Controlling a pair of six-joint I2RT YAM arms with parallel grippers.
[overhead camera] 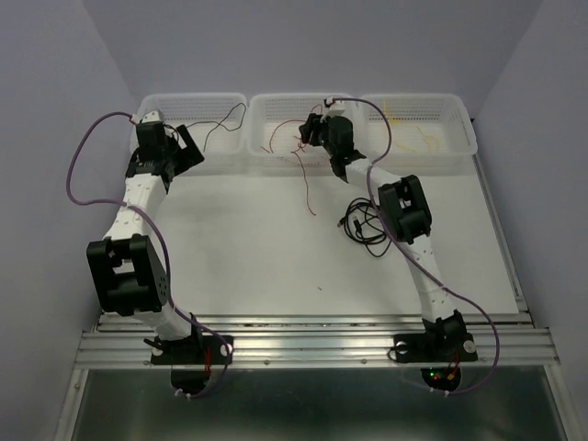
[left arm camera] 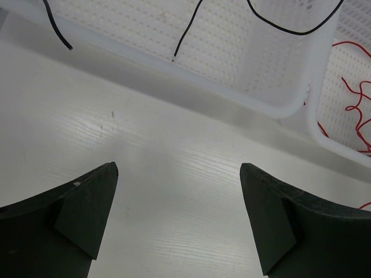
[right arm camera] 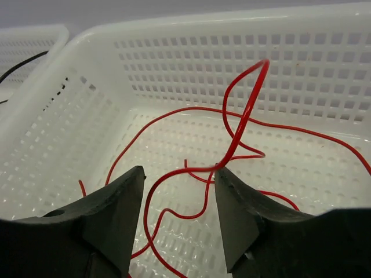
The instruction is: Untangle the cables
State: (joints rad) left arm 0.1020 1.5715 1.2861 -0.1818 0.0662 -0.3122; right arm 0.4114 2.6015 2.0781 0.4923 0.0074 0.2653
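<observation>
The red cable [overhead camera: 290, 147] lies looped in the middle basket [overhead camera: 276, 103], and one end trails out onto the table. My right gripper [overhead camera: 310, 130] hangs open over that basket. In the right wrist view a loop of the red cable [right arm camera: 243, 116] runs between the jaws of my right gripper [right arm camera: 179, 174] and touches the right fingertip [right arm camera: 223, 174]. A thin black cable [overhead camera: 225, 124] lies in the left basket [overhead camera: 184, 99]. The yellow cable [overhead camera: 413, 129] lies in the right basket [overhead camera: 464, 129]. My left gripper [overhead camera: 191, 145] is open and empty above the table in front of the left basket.
A black coiled cable with end connectors [overhead camera: 363, 225] lies on the white table beside the right arm. In the left wrist view my left gripper [left arm camera: 178, 174] faces the left basket's wall [left arm camera: 232, 92], with the black cable [left arm camera: 188, 29] and the red cable [left arm camera: 353, 107] beyond.
</observation>
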